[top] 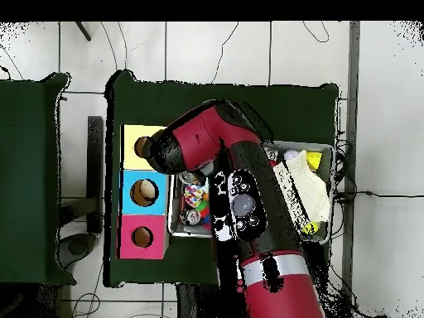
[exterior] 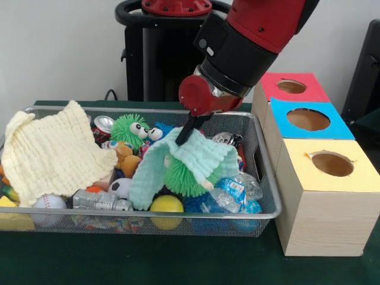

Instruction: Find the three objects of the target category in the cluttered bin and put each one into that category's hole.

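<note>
At the left end of the wire mesh bin (exterior: 266, 178), a pale yellow crinkled cloth (exterior: 53, 151) sprawls. Mid-bin, my gripper (exterior: 185, 135) is pinched on a mint green ribbed cloth (exterior: 196, 155), hanging directly beneath me over a green spiky ball (exterior: 187, 178). Rightward, past the bin's rim, open air leads to the yellow-topped wooden box (exterior: 329, 196), nearest of three holes.
</note>
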### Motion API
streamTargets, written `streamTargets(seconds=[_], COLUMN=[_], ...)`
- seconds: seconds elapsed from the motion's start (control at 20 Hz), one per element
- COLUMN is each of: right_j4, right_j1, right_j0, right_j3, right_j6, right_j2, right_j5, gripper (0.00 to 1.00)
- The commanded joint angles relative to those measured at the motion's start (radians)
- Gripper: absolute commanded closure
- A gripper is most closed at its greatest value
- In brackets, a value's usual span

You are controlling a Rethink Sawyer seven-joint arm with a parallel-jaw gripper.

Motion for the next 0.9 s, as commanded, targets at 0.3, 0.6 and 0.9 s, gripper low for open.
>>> streamTargets(seconds=[0.3, 0.6, 0.9], right_j4=[-0.149, -0.182, -0.106], right_j1=[-0.002, 0.003, 0.066], right_j0=[0.027, 0.037, 0.043], right_j3=[-0.041, -0.056, -0.066], right_j6=[-0.489, -0.564, -0.529], right_j2=[-0.032, -0.025, 0.003], right_j5=[0.316, 0.399, 0.481], gripper=[1.00, 1.00, 1.00])
